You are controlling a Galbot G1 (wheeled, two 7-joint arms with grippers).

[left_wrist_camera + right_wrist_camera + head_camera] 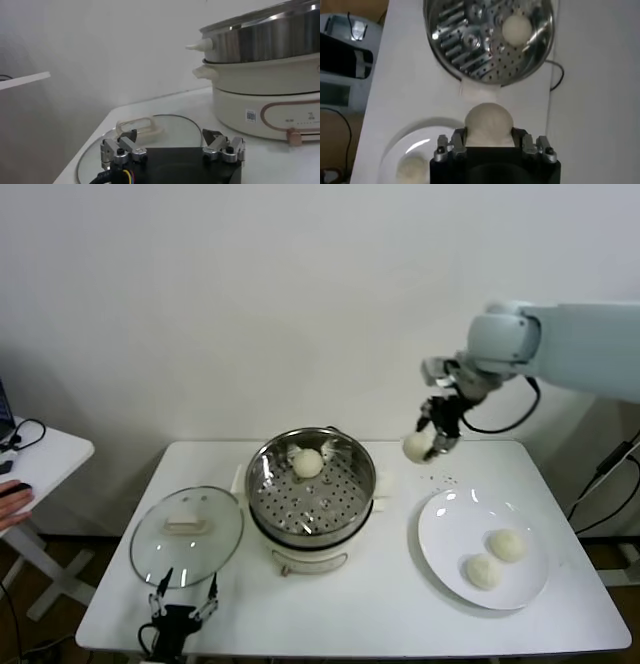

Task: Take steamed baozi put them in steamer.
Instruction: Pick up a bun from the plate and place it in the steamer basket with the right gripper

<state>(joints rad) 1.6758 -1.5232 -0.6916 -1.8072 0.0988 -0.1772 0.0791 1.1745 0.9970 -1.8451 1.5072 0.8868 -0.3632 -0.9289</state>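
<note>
The right hand (437,436) is closed on one steamed baozi (488,123), gripping its round sides, lifted above the tabletop (400,604) between plate (440,559) and steamer (355,494). The bun looks light, soft and easily dented, so a gentle grip suits. One bun lies in the steamer, two on the plate. The left hand (182,609) waits wide open by the lid (150,554).

right end effector (437,439) raised (clamped), left end effector (183,597) open
</note>
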